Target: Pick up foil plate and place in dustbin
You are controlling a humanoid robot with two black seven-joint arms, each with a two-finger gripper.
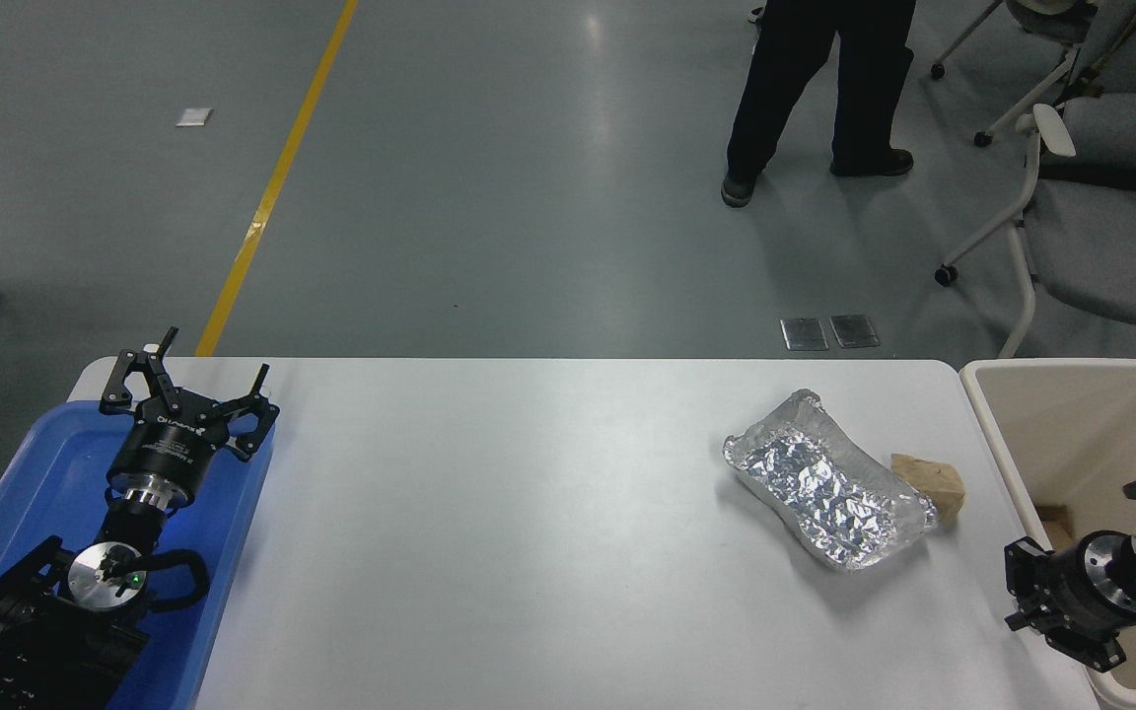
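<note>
Right now the foil plate (832, 490) lies on the white table (529, 513), toward its right end, crinkled and shiny, with its long axis running diagonally from upper left to lower right. Nothing sits inside it. A small tan paper lump (931, 483) rests against its right rim, between the plate and the table's right edge.

Just past that edge stands the dustbin (992, 434), cream-beige with a thick rim. Its inside is mostly bare; a small brown piece shows low on the bottom near the left wall, partly hidden by the arm.

At the lower right, the right gripper (1022, 592) hangs over the bin's near left rim, pointing nearly straight down. It is apart from the foil plate and holds nothing; I cannot tell how far its fingers are spread.

On the far left a blue tray (45, 463) overlaps the table's left end. The left gripper (188, 380) is parked above it, fingers spread wide and empty.

Beyond the table, a person's legs (815, 89) stand on the grey floor, with office chairs (1100, 197) to the right.
</note>
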